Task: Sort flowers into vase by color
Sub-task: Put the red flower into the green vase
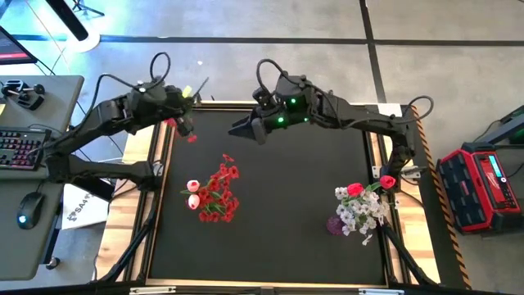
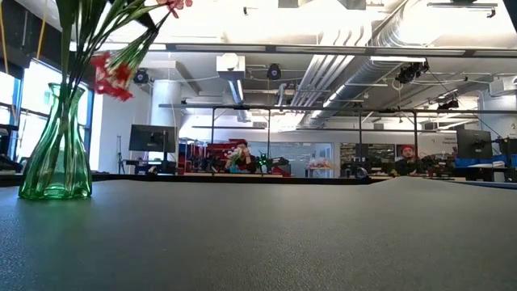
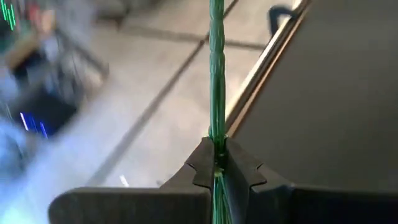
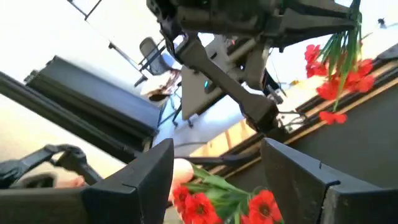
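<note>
My left gripper (image 1: 185,105) hovers over the table's far left corner, shut on a red flower sprig (image 1: 190,135). The sprig also shows in the right wrist view (image 4: 336,71), its blossoms drooping. My right gripper (image 1: 247,129) (image 4: 217,155) hangs open over the far middle of the table, pointing left and touching nothing. A cluster of red blossoms and pink tulip buds (image 1: 213,195) stands left of centre. In the low view, a green glass vase (image 2: 56,149) holds green stems with red blossoms. A bunch at the right has white blossoms, red-pink rosebuds (image 1: 362,205) and a purple flower. My left gripper pinches the sprig's green stem (image 3: 216,140) between its two fingers (image 3: 202,165), which lie across it. The bare stem end (image 3: 216,68) runs on past the fingertips. The sprig is lifted clear of the table, its red blossoms (image 4: 333,87) hanging below the gripper.
The black mat (image 1: 286,180) has bare room in the middle and near side. A raised wooden frame (image 1: 155,164) rims it. A desk with keyboard and mouse (image 1: 24,147) stands off the left; a red case (image 1: 483,184) off the right. People sit far behind (image 2: 242,158).
</note>
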